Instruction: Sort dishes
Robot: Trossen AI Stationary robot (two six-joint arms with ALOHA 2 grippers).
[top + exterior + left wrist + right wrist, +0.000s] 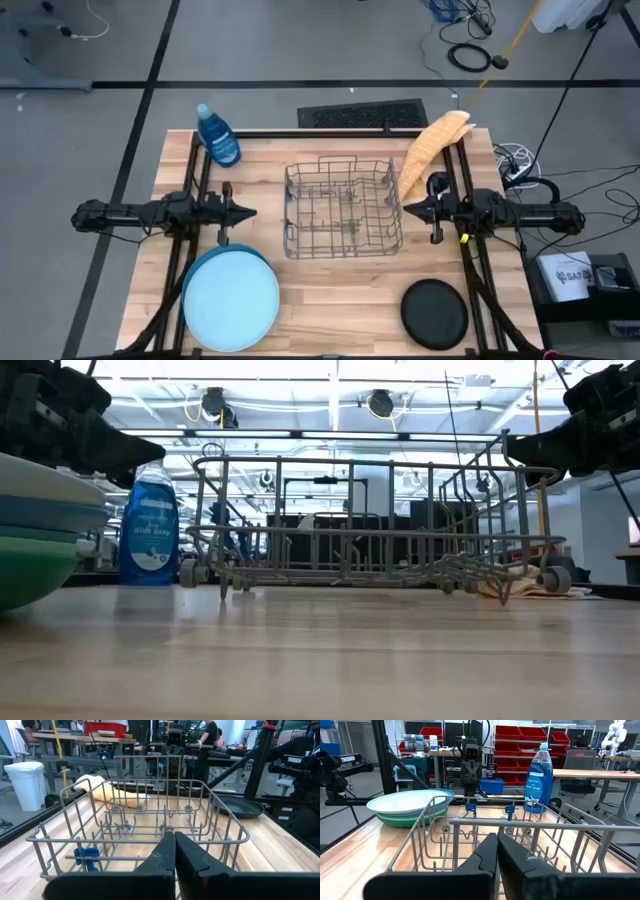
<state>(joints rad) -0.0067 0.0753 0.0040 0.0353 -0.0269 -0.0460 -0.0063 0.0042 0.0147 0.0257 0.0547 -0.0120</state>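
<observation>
A stack of round plates, light blue on top (pixel 231 297), rests on the table at the near left; its blue and green lower plates (pixel 410 810) show from the side. A smaller black plate (pixel 434 313) lies flat at the near right. My left gripper (pixel 250 211) is shut and hovers left of the grey wire rack (pixel 343 208), pointing at it. My right gripper (pixel 406 209) is shut and hovers right of the rack, facing it. Neither touches anything.
The wire rack stands mid-table with nothing in it. A blue soap bottle (pixel 218 136) stands at the far left corner. A tan cloth (pixel 432 148) lies at the far right, behind the rack. Bare wood (pixel 340 300) lies between the two plates.
</observation>
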